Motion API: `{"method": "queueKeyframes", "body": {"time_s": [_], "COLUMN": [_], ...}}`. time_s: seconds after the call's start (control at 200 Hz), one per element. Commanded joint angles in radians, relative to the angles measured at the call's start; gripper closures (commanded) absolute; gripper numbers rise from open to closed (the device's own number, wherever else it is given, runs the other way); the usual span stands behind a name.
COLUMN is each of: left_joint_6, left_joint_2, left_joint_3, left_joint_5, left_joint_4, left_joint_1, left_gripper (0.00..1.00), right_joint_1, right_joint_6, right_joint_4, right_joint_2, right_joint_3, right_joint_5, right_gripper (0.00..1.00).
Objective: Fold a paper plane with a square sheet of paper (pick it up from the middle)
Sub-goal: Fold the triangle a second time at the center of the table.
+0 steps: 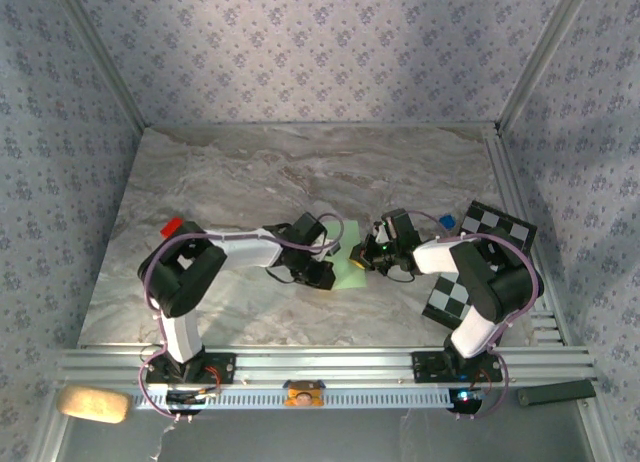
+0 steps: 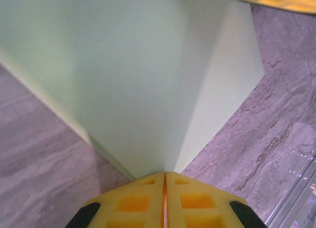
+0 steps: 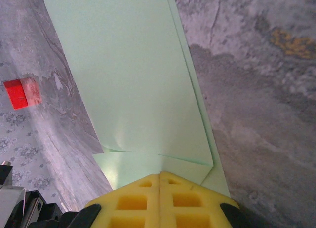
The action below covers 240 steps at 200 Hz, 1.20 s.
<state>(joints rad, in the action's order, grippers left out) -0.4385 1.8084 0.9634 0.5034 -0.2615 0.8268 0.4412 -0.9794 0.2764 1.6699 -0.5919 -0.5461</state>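
In the middle of the marble table, I see the left gripper and the right gripper each clamped on the folded green paper.

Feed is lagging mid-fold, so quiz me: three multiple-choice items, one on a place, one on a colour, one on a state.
1. Where is the checkered board? A) beside the right arm B) beside the left arm C) against the far wall
2. What colour is the small square by the left arm? A) blue B) red C) yellow
3. What is the left end effector doing? A) open over bare table B) shut on nothing C) shut on the green paper

1 A: it lies under the right arm.
2 B: it is bright red.
3 C: its yellow fingers meet with the paper between them.
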Motion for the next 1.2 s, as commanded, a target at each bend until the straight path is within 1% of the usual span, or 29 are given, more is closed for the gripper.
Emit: {"method": "queueKeyframes", "body": {"time_s": [0.0,0.14,0.245,0.35,0.415,0.48,0.605,0.76,0.845,0.87,0.915,1.079,1.134,1.194], "left_joint_6": [-0.006,-0.015,-0.022,-0.03,-0.038,-0.036,-0.039,-0.034,-0.039,-0.042,-0.053,-0.081,-0.08,-0.075], "left_joint_2": [-0.038,-0.106,-0.166,-0.177,-0.149,-0.097,-0.008,0.073,0.095,0.101,0.113,0.105,0.096,0.081], "left_joint_3": [-0.049,-0.066,-0.051,-0.013,0.023,0.075,0.142,0.179,0.163,0.155,0.142,0.038,0.014,-0.008], "left_joint_5": [-0.037,-0.048,-0.044,-0.027,-0.008,0.01,0.004,-0.001,-0.05,-0.065,-0.086,-0.092,-0.091,-0.092], "left_joint_4": [-0.1,-0.087,-0.058,-0.021,0.005,-0.002,-0.001,-0.004,-0.022,-0.027,-0.041,0.0,0.001,0.001], "left_joint_1": [0.008,0.008,0.004,-0.005,-0.015,-0.017,-0.017,-0.015,-0.018,-0.018,-0.021,-0.017,-0.018,-0.018], "left_gripper": [0.92,0.97,0.97,0.97,0.96,0.96,0.96,0.96,0.97,1.0,1.0,1.0,1.0,1.0], "right_joint_1": [-0.007,-0.006,-0.004,-0.004,-0.004,-0.004,-0.004,-0.004,-0.006,-0.008,-0.009,-0.012,-0.012,-0.01], "right_joint_6": [0.016,0.012,0.01,0.007,0.005,0.004,0.004,-0.001,0.0,-0.001,-0.002,0.011,0.006,0.014], "right_joint_4": [-0.149,-0.146,-0.146,-0.144,-0.142,-0.138,-0.134,-0.121,-0.12,-0.121,-0.125,-0.143,-0.15,-0.181], "right_joint_2": [0.053,0.051,0.047,0.046,0.045,0.047,0.051,0.057,0.05,0.048,0.045,0.016,-0.029,-0.104], "right_joint_3": [0.023,0.022,0.02,0.02,0.02,0.018,0.014,0.016,0.013,0.011,0.007,-0.03,-0.031,-0.03], "right_joint_5": [0.099,0.097,0.095,0.095,0.095,0.092,0.087,0.075,0.073,0.072,0.069,0.042,0.051,0.091], "right_gripper": [1.0,1.0,1.0,1.0,1.0,1.0,1.0,1.0,1.0,1.0,1.0,1.0,1.0,0.99]}}
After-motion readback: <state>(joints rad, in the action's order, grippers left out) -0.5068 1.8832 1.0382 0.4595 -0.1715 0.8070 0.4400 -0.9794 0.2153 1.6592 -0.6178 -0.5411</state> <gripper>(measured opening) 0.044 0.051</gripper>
